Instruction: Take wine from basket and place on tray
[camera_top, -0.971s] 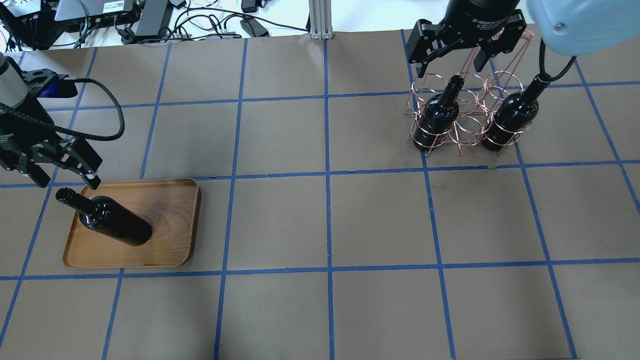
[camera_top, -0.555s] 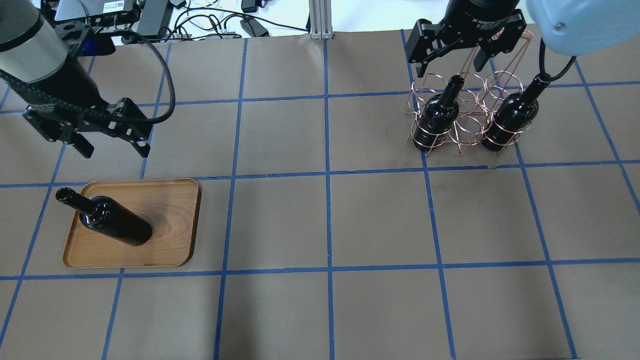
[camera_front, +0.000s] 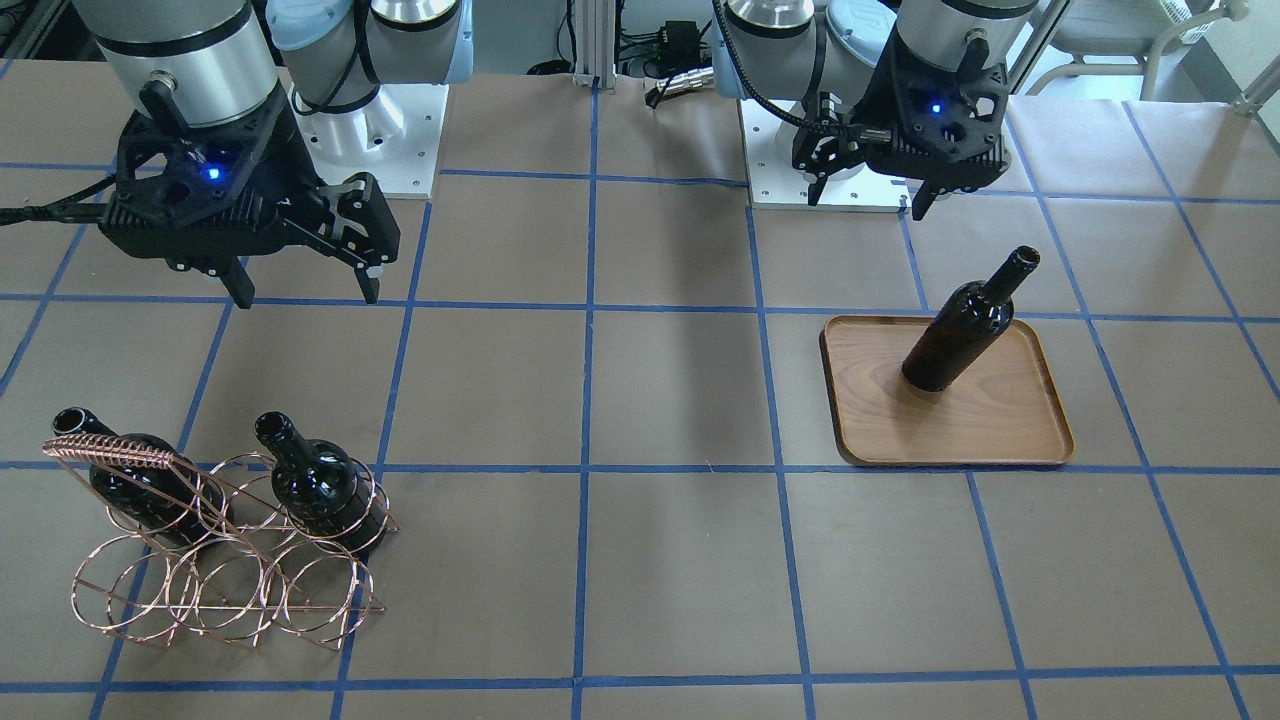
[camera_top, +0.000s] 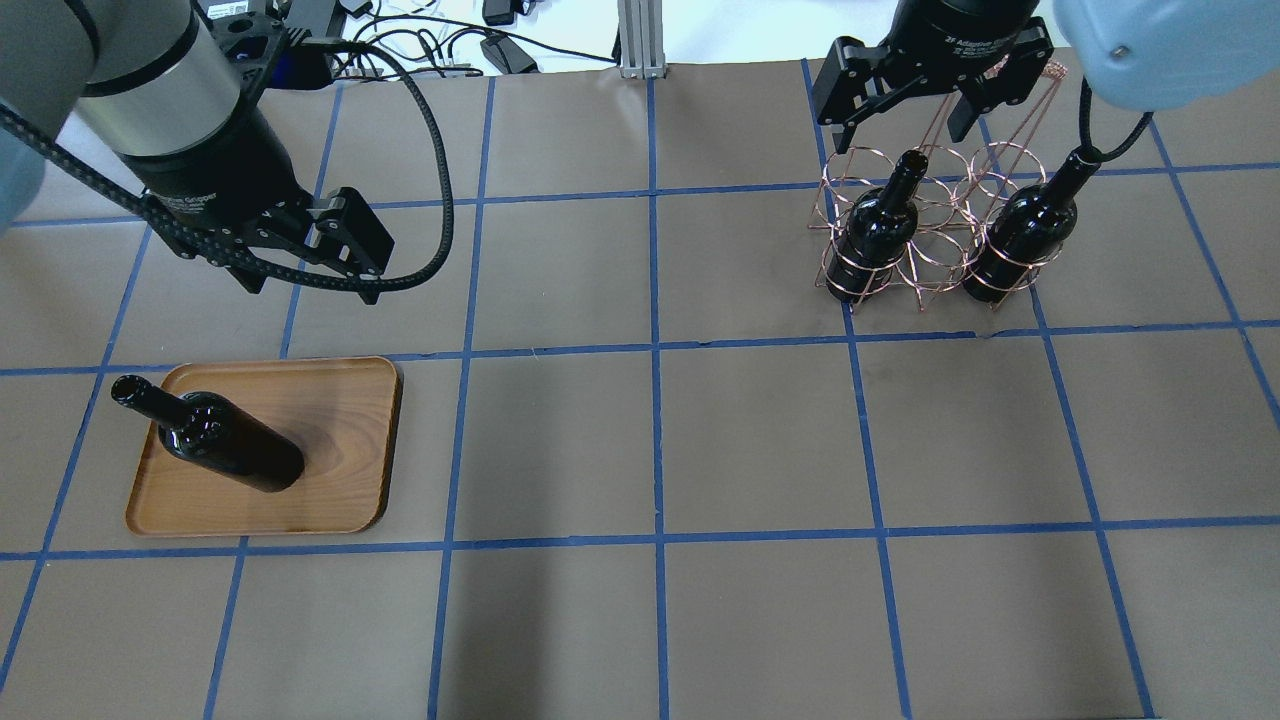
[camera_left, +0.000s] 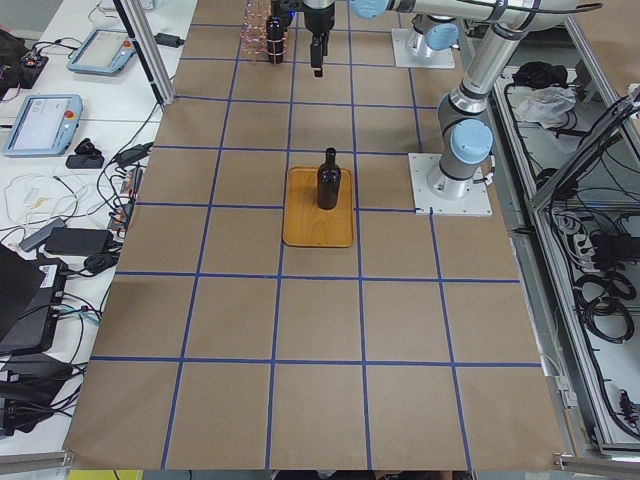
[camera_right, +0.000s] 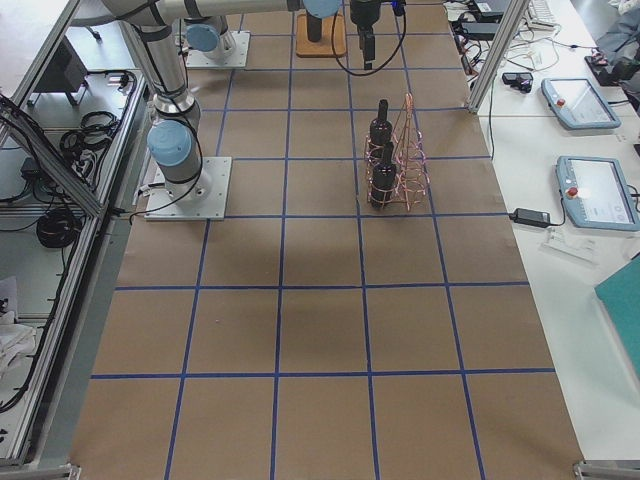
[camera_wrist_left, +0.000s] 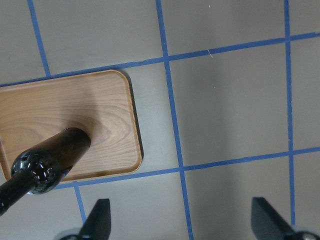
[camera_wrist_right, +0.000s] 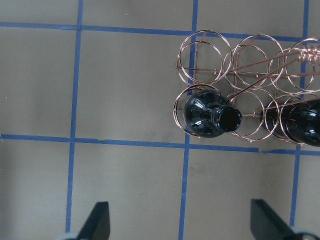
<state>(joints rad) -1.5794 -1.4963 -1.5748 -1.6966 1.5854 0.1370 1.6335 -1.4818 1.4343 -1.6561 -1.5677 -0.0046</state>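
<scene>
Brown paper crossed with blue tape lines is covering the table (camera_top: 760, 440). One wine bottle (camera_top: 235, 450) is standing upright on the tray (camera_top: 340, 400), at the near left of the overhead view. The left gripper (camera_top: 308, 285) is hovering just beyond the tray's far edge, its fingers spread wide and gripping nothing. At the far right, the basket (camera_front: 220, 560) is holding two more bottles (camera_top: 875, 235) at its two ends. The right gripper (camera_top: 900, 125) is hanging above it, fingers wide apart and empty.
</scene>
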